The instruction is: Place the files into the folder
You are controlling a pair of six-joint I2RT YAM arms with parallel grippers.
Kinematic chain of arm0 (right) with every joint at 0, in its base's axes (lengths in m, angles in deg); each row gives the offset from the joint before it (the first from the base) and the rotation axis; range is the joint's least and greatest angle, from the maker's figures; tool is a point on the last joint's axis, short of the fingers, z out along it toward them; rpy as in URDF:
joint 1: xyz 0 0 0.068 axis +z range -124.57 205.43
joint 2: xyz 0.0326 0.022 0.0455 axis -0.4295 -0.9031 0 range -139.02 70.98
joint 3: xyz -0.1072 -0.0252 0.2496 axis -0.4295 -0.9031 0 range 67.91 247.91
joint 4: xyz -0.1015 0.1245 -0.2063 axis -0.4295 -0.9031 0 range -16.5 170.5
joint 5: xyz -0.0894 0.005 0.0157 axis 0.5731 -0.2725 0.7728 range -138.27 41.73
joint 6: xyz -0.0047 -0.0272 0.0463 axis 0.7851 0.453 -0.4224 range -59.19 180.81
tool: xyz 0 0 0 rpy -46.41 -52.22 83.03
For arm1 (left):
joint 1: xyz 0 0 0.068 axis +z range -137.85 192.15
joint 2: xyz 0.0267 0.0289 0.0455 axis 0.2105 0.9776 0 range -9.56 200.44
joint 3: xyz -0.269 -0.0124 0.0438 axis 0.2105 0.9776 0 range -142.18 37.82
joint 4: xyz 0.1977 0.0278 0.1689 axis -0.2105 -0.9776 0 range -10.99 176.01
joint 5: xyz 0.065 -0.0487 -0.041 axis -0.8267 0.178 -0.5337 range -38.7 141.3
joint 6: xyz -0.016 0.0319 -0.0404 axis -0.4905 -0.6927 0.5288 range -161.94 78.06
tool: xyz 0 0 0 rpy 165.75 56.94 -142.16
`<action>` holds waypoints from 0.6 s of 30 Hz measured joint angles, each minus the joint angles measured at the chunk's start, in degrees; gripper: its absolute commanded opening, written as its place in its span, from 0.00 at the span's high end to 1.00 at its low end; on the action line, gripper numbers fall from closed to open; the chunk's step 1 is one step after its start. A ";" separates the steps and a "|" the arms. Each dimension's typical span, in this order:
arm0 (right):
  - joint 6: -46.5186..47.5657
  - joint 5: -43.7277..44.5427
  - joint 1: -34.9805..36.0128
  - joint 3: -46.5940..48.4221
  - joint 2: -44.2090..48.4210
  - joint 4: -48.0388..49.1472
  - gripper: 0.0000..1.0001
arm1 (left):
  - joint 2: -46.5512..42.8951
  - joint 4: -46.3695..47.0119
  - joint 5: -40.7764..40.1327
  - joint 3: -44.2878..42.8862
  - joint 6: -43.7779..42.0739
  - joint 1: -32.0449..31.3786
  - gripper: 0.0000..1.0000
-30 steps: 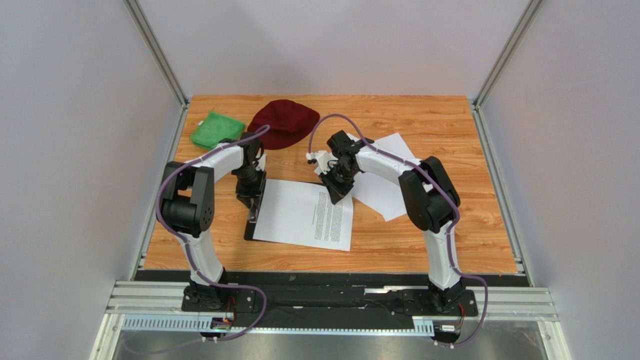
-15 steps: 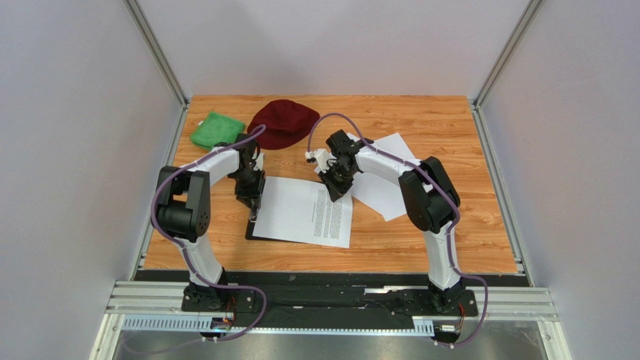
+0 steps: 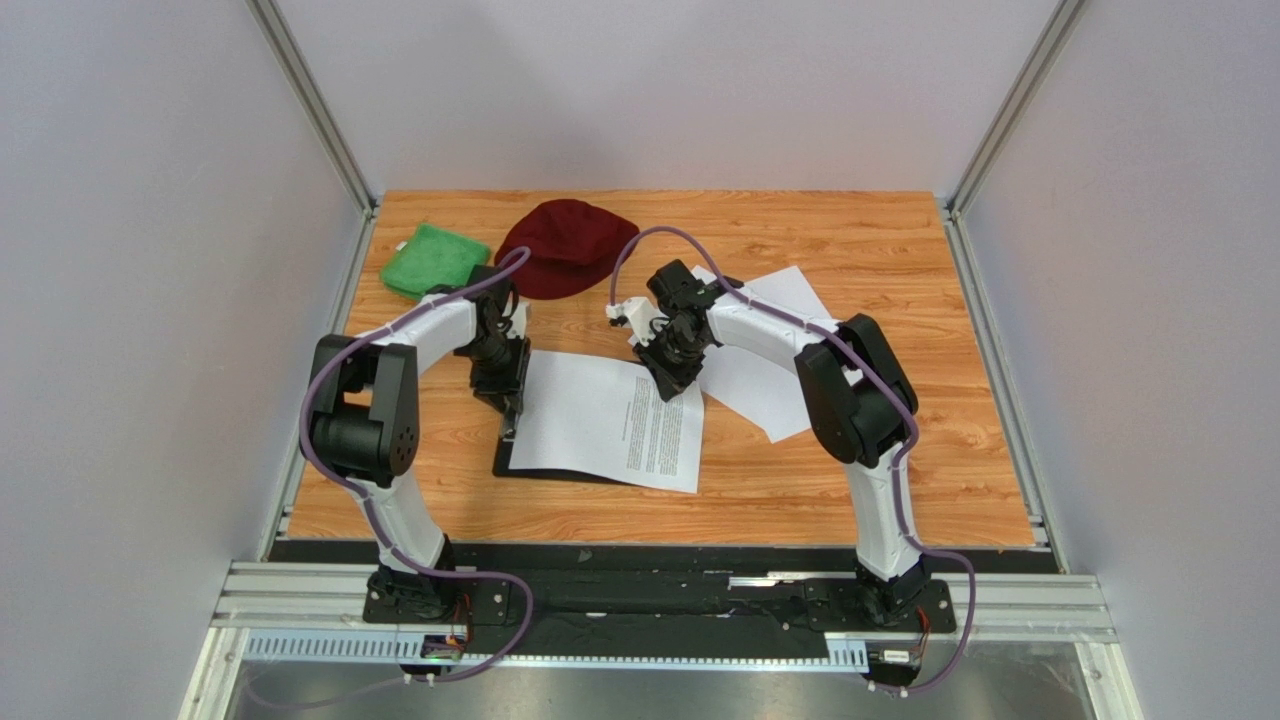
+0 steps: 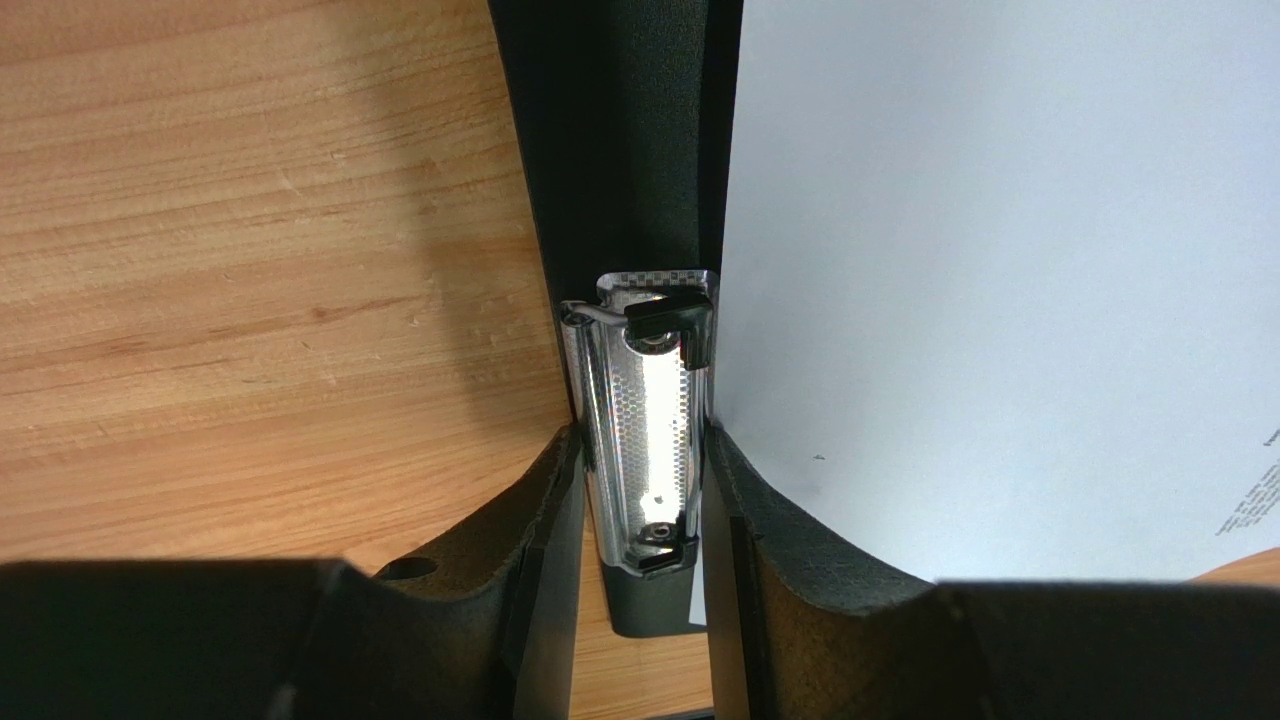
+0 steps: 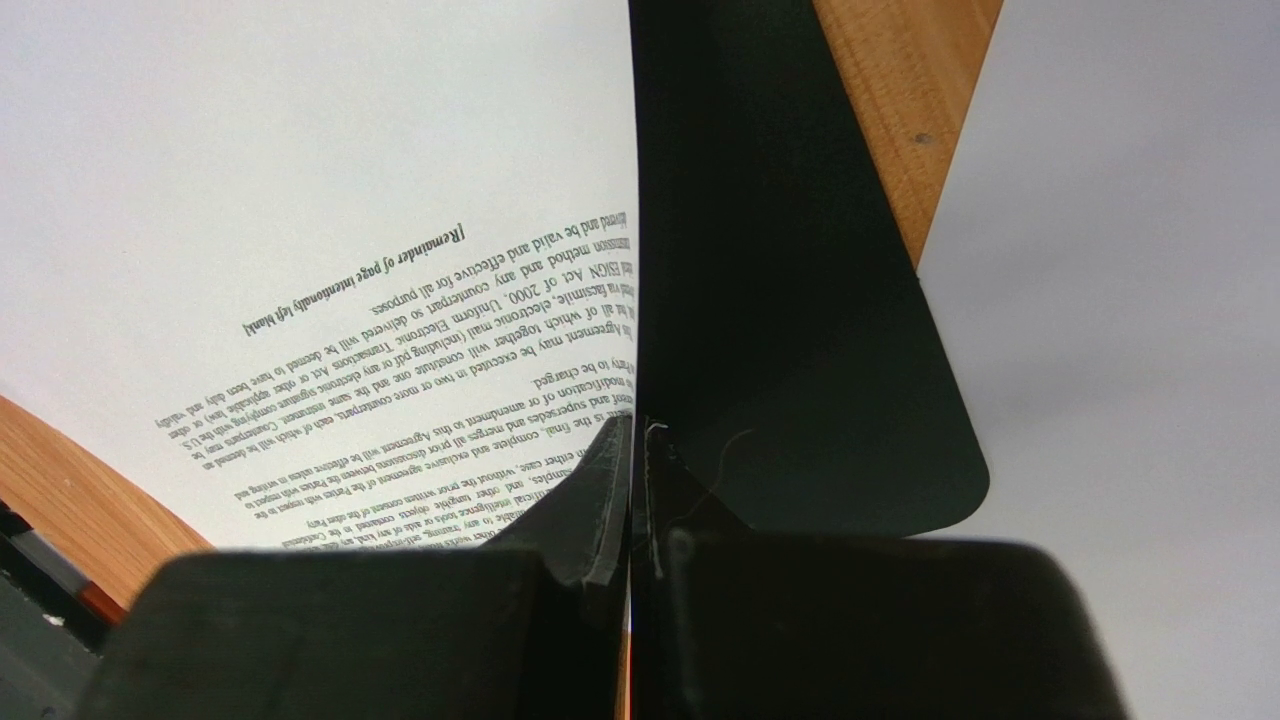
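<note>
The step in hand is judged to be the seating of the printed sheet (image 3: 609, 420) under the clip (image 4: 649, 375) of the folder (image 4: 609, 135). To be done well, the clip should be held lifted by the left gripper (image 4: 639, 465) while the sheet's left edge is slid fully beneath it by the right. The edge should be squared to the board before the clip is let down. The paper should be moved flat and not buckled, since it is thin and is gripped at the opposite end. In the left wrist view the sheet's edge is seen just beside the clip; whether it is under the clip cannot be told.

The left gripper is part-closed, with one finger set against each long side of the clip, so the clip is clasped between them. The right gripper (image 5: 634, 443) is fully closed, pinching the printed sheet at its far edge near the right corner; whether the black board is nipped with it cannot be told. The folder is found at the middle of the table (image 3: 842, 240), almost covered by the sheet, its clip at the left. More loose sheets (image 3: 766, 398) are seen to its right, under the right arm.
</note>
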State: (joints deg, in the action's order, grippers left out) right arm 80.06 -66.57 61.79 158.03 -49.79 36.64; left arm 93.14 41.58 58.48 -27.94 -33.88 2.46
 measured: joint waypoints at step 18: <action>0.09 6.43 1.60 -0.31 0.33 1.75 1.00 | -0.68 1.53 5.84 1.27 -2.49 4.11 1.00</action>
State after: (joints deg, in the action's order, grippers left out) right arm 80.14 -60.15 63.39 157.73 -49.46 38.39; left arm 92.46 43.11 64.32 -26.67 -36.37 6.57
